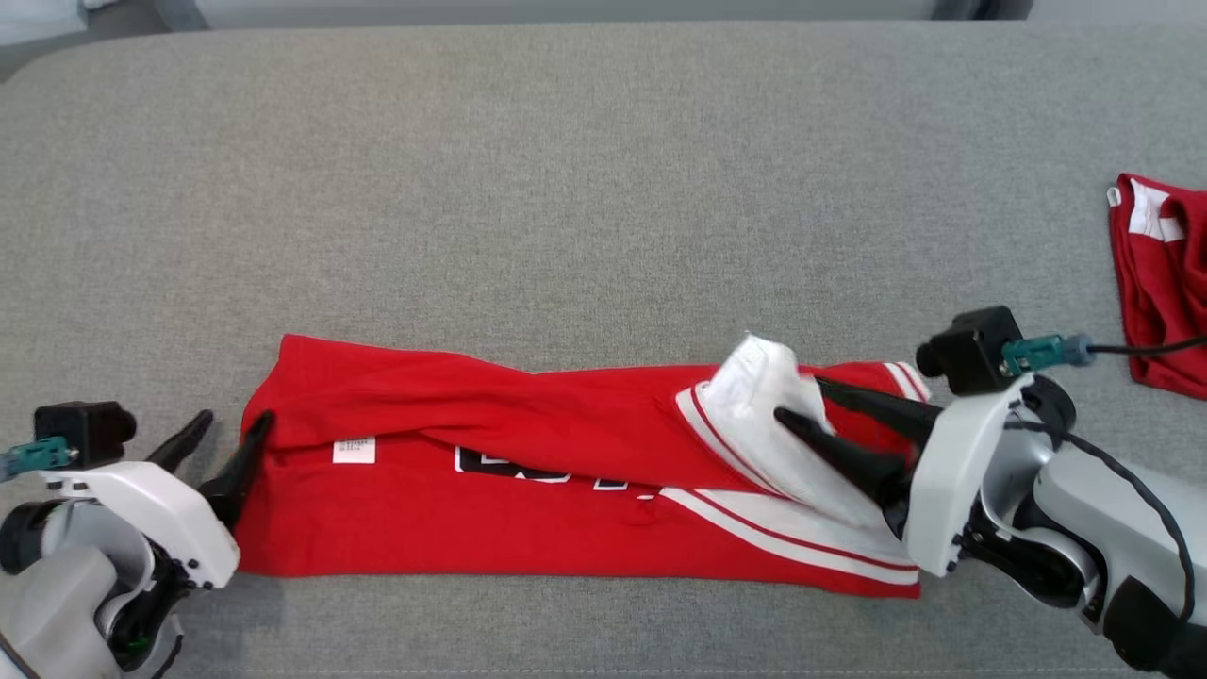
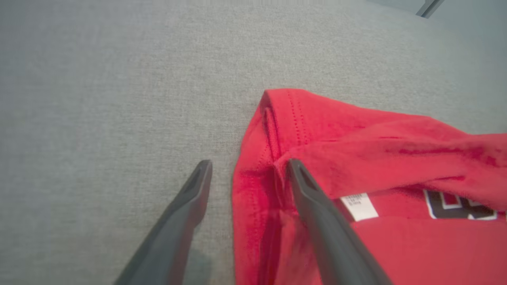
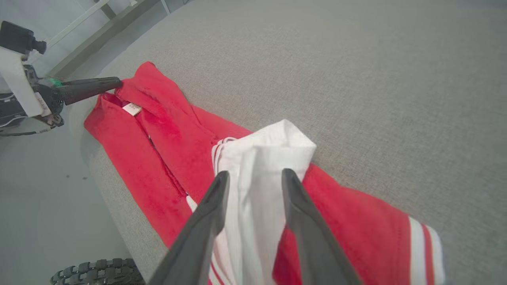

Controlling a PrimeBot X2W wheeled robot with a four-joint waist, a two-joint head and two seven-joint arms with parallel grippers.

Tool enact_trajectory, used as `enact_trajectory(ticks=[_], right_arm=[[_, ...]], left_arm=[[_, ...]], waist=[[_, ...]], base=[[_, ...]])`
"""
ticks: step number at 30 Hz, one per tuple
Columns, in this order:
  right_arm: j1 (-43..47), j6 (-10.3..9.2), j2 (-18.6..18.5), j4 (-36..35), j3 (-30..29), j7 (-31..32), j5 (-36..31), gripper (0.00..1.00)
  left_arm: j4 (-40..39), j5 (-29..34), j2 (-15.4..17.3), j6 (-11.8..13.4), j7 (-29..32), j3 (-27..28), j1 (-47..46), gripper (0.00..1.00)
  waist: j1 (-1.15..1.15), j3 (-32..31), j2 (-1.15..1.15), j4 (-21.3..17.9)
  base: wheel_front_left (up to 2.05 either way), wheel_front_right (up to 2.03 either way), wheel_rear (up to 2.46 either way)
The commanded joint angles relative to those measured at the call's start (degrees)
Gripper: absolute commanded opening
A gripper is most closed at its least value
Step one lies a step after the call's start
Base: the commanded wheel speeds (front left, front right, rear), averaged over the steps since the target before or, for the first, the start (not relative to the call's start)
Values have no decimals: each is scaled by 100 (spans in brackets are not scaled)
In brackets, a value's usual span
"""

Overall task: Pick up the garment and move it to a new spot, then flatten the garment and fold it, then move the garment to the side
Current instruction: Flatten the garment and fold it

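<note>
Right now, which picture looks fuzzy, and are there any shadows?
Head view: sharp, with even light and a faint shadow by the left gripper. Left wrist view: soft all over, so the fingers and the shirt look fuzzy. Right wrist view: the fingers blur near the bottom; no glare.

L gripper (image 1: 236,420) lower left, fingers spread wide, pointing up-right. R gripper (image 1: 801,398) lower right, fingers partly apart, pointing up-left.
</note>
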Motion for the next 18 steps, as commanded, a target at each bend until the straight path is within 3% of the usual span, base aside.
enact_trajectory(ticks=[1,9,15,18], right_arm=[[273,17,-142,-39,-49,-20,86,100],[579,17,-374,206,-49,-406,401,100],[806,17,-420,458,-64,-827,544,100],[1026,17,-409,647,-148,-1056,646,100]], left_arm=[[94,14,246,-36,-74,262,-31,100],[483,329,-14,2,-76,823,211,100],[317,781,-163,89,-77,1574,541,100],[102,1182,-286,261,-77,2128,835,100]], waist=[[0,-83,0,8],[0,-412,0,36],[0,-611,0,31],[0,-733,0,27]], base=[[0,0,0],[0,0,0],[0,0,0],[0,0,0]])
